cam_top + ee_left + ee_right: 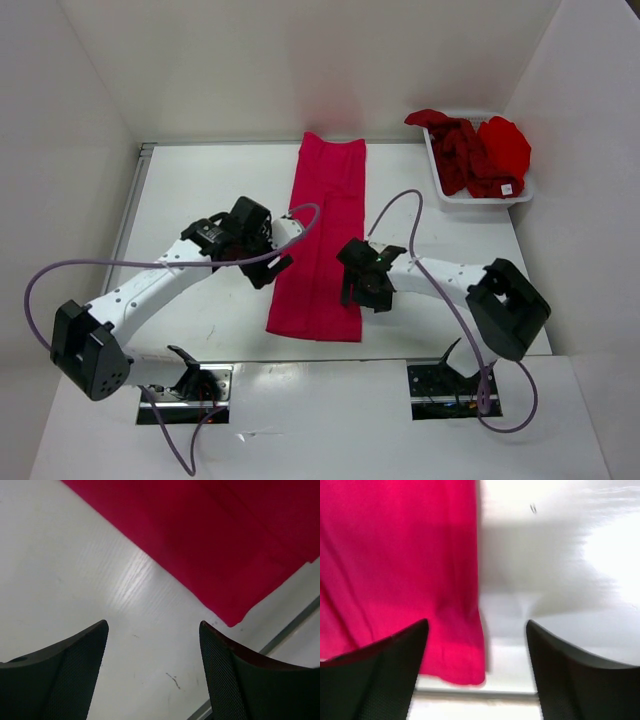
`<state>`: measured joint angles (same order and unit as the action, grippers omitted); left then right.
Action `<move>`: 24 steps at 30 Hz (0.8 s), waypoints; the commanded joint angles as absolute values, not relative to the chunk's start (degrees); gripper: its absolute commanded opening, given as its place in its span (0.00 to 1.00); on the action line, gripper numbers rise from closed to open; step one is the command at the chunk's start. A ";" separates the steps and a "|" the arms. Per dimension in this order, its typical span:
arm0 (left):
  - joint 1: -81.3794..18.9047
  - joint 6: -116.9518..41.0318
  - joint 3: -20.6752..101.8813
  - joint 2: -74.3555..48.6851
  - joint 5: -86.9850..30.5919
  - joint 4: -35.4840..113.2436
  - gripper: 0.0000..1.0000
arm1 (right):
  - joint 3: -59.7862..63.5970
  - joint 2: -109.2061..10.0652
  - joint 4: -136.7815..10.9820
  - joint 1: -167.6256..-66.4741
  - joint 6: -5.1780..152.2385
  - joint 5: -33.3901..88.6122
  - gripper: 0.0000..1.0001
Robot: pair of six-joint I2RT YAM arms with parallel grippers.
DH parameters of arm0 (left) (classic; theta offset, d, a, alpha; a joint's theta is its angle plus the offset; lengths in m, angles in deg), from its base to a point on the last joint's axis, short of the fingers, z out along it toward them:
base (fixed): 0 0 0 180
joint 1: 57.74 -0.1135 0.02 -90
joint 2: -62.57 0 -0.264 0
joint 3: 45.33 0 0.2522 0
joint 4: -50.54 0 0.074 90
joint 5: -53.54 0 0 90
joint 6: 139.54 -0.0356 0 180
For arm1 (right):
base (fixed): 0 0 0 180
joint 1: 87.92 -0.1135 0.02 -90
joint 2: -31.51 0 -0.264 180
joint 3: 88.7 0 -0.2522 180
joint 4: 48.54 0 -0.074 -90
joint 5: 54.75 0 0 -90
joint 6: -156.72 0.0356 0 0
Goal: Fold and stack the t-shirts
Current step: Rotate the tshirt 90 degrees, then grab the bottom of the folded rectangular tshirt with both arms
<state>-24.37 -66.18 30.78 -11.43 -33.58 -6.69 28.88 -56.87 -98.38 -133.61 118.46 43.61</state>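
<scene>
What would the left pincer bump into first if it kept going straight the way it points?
Most likely the bare white table, just short of a corner of the crimson t-shirt. The left pincer is open and aimed down at the tabletop. I cannot tell how high above it the pincer sits.

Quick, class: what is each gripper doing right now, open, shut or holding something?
Left gripper: open, holding nothing, beside the pink shirt.
Right gripper: open, holding nothing, over the shirt's near corner.
</scene>
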 commanded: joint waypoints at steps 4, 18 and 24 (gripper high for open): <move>-24.16 -64.21 29.53 -11.53 -13.73 -5.77 0.83 | 30.42 -41.54 -102.21 -133.19 119.54 42.47 0.87; -30.30 -41.23 29.36 -21.18 -6.55 2.05 0.85 | 33.32 -41.88 -101.33 -141.27 127.61 40.97 0.83; -35.32 -35.92 25.21 -25.23 -11.94 1.44 0.79 | 35.00 -41.35 -100.98 -144.08 131.65 40.96 0.83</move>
